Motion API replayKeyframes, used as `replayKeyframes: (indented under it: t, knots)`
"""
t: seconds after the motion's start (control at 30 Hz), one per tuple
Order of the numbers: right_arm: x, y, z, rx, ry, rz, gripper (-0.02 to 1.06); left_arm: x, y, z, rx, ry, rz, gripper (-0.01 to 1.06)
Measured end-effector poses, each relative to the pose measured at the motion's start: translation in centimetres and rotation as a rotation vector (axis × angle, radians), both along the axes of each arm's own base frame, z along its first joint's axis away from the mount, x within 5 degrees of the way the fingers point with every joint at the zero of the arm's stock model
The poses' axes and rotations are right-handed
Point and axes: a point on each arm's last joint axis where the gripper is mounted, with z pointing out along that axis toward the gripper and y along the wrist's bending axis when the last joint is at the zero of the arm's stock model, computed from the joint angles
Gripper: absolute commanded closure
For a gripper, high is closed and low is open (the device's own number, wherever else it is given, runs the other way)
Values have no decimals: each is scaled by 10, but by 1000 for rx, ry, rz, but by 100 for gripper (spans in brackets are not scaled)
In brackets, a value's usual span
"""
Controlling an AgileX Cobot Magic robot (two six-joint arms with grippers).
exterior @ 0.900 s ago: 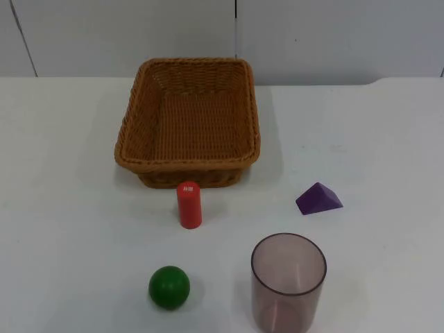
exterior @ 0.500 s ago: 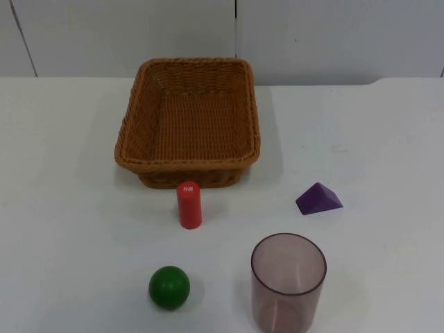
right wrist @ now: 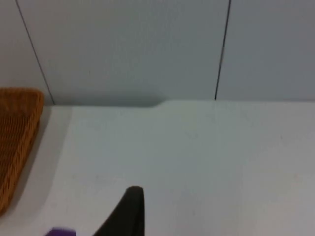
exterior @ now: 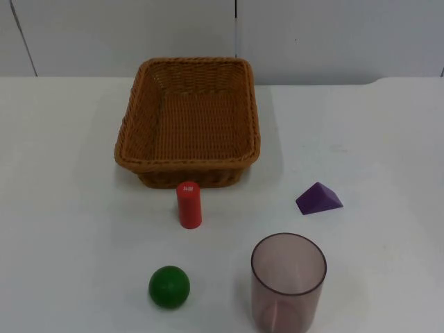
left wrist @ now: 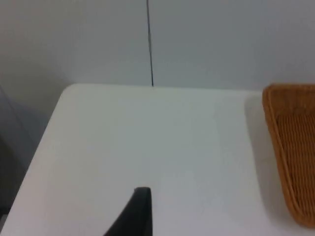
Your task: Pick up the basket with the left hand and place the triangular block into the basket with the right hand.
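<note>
Starting with the top view, a brown woven wicker basket [exterior: 189,166] sits on the white table [exterior: 374,139] in the upper middle of the frame, close to the grey partition wall [exterior: 333,35], and it holds nothing. Just in front of its near rim a red cylinder block [exterior: 189,205] stands upright. The block carries a small white mark on its top face, too tiny to read. A green ball [exterior: 168,286] lies at the lower left of centre. A translucent purplish-grey plastic cup [exterior: 288,312] stands upright at the lower edge, right of the ball. The purple triangular block [exterior: 318,199] rests on the table at the right of centre, well apart from the basket and above the cup in the frame. No other writing or brand can be made out.

Turning to the left wrist view, the left gripper [left wrist: 140,209] hangs over bare table, beside the basket's woven side and apart from it. I cannot tell whether this gripper is wide or narrow, and it touches nothing.

Passing to the right wrist view, the right gripper [right wrist: 130,209] hangs over the table with a corner of the basket off to one side and a sliver of the purple triangular block just beside its tip. Its opening cannot be told either, and it holds nothing.
</note>
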Motion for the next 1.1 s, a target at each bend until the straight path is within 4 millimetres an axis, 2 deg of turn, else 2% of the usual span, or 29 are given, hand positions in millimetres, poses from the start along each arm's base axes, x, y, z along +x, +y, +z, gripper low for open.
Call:
replayKeyframes:
  t: [0.03,0.07,0.13,0.2,0.23,0.33,0.37,0.4,0.47,0.6,0.63,0.77,0.8,0.93,0.97,1.1]
  knots:
    - [0,0,0,0,0,0,0,0,0,0,0,0,0,0]
    - [20,1,10,0,2,1,0,14,0,3,0,10,-1,0]
    - [41,2,19,-3,6,3,0,45,1,10,-2,22,-2,0]
    - [58,3,25,-5,12,4,0,62,1,12,-5,33,-3,0]
    - [58,3,25,-5,12,4,0,62,1,12,-5,33,-3,0]
    - [78,4,28,-5,28,4,0,97,1,13,-30,60,-5,0]
    - [81,4,27,-6,34,4,0,106,0,13,-38,67,-10,0]
    - [81,4,27,-6,34,4,0,106,0,13,-38,67,-10,0]
    - [86,4,24,-6,48,4,0,126,-2,4,-57,104,-27,0]
    - [89,4,21,-5,62,4,0,162,-14,-23,-91,185,-80,0]
    - [89,4,21,-5,62,4,0,162,-14,-23,-91,185,-80,0]
    - [88,4,20,-5,71,3,0,193,-41,-69,-86,300,-156,0]
    - [88,4,20,-5,71,3,0,193,-41,-69,-86,300,-156,0]
    - [88,4,20,-5,77,3,0,216,-69,-117,-104,380,-206,0]
    - [88,4,20,-5,77,3,0,216,-69,-117,-104,380,-206,0]
    - [88,4,19,-7,85,3,0,238,-84,-156,-139,428,-208,0]
